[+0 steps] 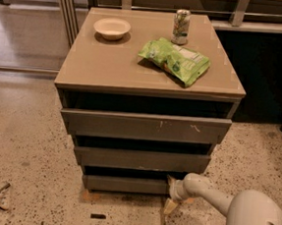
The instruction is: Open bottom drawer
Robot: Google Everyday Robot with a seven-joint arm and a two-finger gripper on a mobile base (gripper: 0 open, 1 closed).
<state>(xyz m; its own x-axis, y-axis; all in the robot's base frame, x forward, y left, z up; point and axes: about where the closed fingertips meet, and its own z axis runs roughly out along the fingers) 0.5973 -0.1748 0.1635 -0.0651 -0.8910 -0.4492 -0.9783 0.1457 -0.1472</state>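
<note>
The bottom drawer [125,184] is the lowest, narrowest grey-brown front of the tan-topped cabinet [110,67], plain and just above the floor. Above it are the middle front [142,159] and the widest top front [144,126] with pale scratch marks. My gripper [170,182] is at the right end of the bottom drawer, its tip reaching into the dark gap over that front. The white arm [212,197] comes in from the lower right.
On the cabinet top stand a white bowl [112,28], a drink can [181,26] and a green snack bag [175,60]. A small dark object [98,216] lies on the speckled floor in front. A dark wall panel is to the right.
</note>
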